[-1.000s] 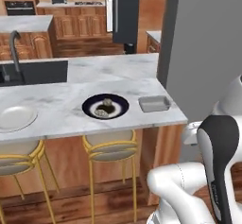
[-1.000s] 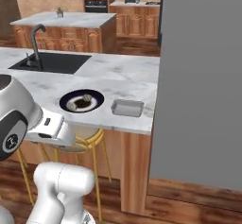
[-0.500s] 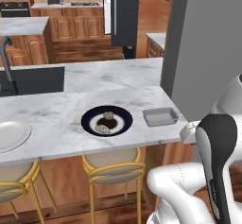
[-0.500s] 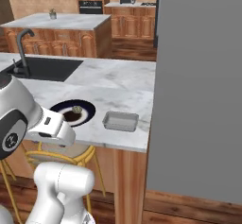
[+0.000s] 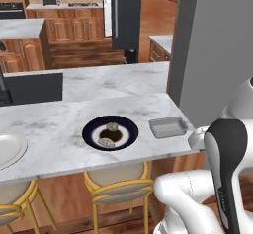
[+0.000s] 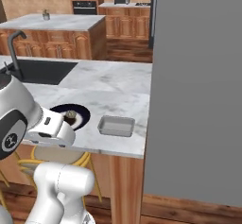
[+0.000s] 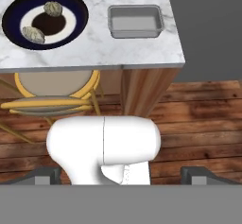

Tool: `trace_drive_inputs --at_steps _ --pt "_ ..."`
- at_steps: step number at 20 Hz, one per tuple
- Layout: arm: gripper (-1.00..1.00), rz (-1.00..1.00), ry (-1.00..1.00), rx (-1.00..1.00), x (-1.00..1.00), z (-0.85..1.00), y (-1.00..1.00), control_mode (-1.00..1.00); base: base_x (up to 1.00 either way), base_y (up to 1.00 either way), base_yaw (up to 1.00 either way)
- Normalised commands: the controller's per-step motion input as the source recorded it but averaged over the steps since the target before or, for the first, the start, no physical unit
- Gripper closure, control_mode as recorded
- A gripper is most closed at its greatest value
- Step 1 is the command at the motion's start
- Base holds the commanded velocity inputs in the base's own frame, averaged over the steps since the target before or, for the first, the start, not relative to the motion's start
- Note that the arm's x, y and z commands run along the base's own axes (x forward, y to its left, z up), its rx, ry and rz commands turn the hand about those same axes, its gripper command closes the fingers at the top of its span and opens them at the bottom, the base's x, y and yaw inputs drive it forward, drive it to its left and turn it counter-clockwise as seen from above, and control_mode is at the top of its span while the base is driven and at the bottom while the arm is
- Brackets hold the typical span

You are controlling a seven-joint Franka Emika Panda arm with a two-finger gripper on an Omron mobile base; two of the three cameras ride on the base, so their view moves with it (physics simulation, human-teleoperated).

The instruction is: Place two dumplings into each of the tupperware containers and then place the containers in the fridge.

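Observation:
Two dumplings (image 7: 53,8) (image 7: 33,34) lie on a round dark plate with a white ring (image 7: 14,15) on the marble counter. They also show on that plate (image 5: 126,129) in the left base view, as one dumpling (image 5: 112,127) and the other (image 5: 105,142). One empty tupperware container (image 7: 135,21) (image 5: 168,127) (image 6: 116,125) sits just right of the plate, near the counter's corner. My gripper (image 7: 123,176) is open and holds nothing, hanging off the counter's near side over the wooden floor. The dark fridge (image 5: 126,15) stands far at the back.
A tall grey panel (image 5: 217,45) rises right of the counter's end. A round white plate (image 5: 7,149) and a dark sink (image 5: 29,87) with a faucet (image 6: 16,43) lie to the left. Yellow stools (image 5: 116,188) stand under the counter's edge.
The whole picture has shifted: the base has driven right and nearer, so plate and container now sit further left and larger. The gripper stays open.

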Motion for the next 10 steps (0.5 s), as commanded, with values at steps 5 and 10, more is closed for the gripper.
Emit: trace_drive_inputs --at_steps 5,10 --pt "-1.0 0.0 0.0 0.0 0.0 0.0 0.0 1.0 0.4 0.14 -0.05" --pt "-1.0 0.0 0.0 0.0 0.0 0.0 0.0 1.0 0.57 0.09 -0.02"
